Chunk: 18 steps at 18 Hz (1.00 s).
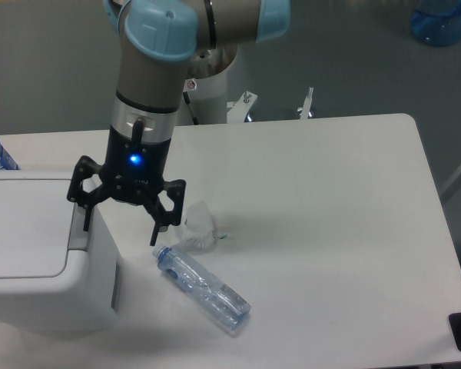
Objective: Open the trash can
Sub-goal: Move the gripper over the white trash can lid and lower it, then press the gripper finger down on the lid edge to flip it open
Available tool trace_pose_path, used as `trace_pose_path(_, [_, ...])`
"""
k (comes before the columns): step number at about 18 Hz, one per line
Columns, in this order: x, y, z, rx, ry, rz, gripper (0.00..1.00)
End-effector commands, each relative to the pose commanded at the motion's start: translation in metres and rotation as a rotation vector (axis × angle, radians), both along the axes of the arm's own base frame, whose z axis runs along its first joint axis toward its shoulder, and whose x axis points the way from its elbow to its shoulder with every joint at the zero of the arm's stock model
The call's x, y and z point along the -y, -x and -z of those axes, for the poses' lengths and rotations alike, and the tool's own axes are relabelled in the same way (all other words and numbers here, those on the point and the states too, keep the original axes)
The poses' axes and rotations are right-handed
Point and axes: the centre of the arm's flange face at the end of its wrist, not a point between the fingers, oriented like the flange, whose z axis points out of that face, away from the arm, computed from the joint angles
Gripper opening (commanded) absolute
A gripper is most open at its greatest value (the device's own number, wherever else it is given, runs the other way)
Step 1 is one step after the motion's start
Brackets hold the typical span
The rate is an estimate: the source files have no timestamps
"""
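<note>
Nearest, bottom centre of the counter: clear plastic bottle lying on its side, w/ a crumpled clear wrapper just behind it. Left front: trash can, boxy white plastic, lid down, grey push tab on the lid's right edge. Prob. rigid, light, smooth, so it could slide; best to press the tab from above, not grab the body. Gripper hangs over the can's right edge, fingers spread wide, holding nothing; left finger right at the tab, contact unclear. Blue bottles at far edges.
</note>
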Motion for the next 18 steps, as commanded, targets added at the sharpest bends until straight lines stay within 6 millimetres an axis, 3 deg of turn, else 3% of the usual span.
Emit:
trace_pose_path(5, [-0.0014,-0.0082,0.0063,0.006,0.010,0.013,1.00])
trace_pose_path(18, [-0.0036,-0.0077,0.0113,0.005,0.015,0.021,1.00])
